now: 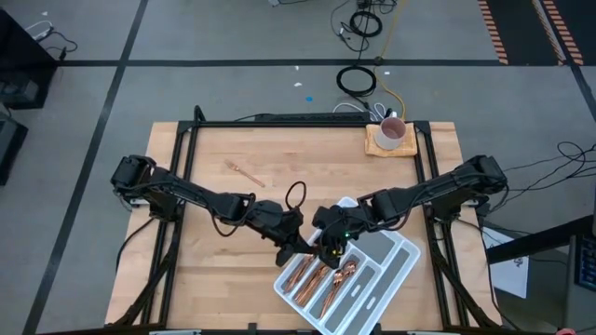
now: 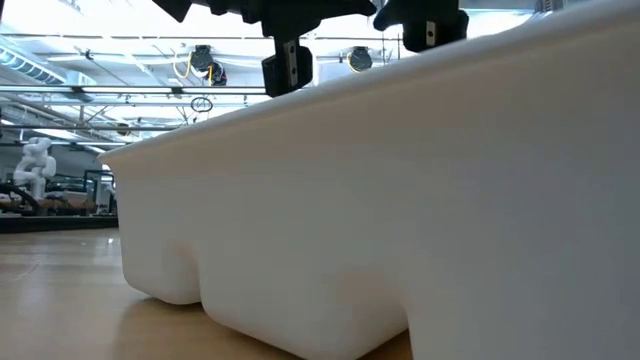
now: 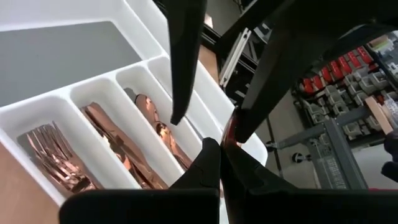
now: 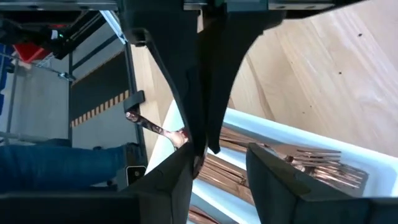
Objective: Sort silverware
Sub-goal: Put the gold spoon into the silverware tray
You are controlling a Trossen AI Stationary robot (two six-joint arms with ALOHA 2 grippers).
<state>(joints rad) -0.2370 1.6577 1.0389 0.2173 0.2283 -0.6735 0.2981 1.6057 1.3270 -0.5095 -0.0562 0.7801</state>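
A white divided tray (image 1: 358, 279) lies at the table's near right. In it are copper forks (image 3: 53, 155), knives (image 3: 118, 149) and spoons (image 3: 155, 118), each kind in its own narrow slot. My left gripper (image 1: 300, 244) hangs over the tray's far left corner, shut on one copper piece of silverware (image 4: 152, 127). My right gripper (image 4: 221, 158) meets it from the right. It is open, with a finger on either side of the left gripper's tips. Another copper piece (image 1: 244, 170) lies flat on the bare wood at the far left. My left gripper pinches the copper piece at one end (image 4: 180, 137) between its two fingertips, coming slanting down from the table's left. The piece sticks out sideways from the tips, lifted clear above the tray's rim. I cannot tell whether my right gripper touches the piece.
A white mug (image 1: 391, 133) stands on a wooden coaster at the table's far right corner. The tray's wide grey-floored compartment (image 3: 62, 56) holds nothing. The tray's white wall (image 2: 400, 200) fills the low view. Bare wood stretches over the table's left and far parts.
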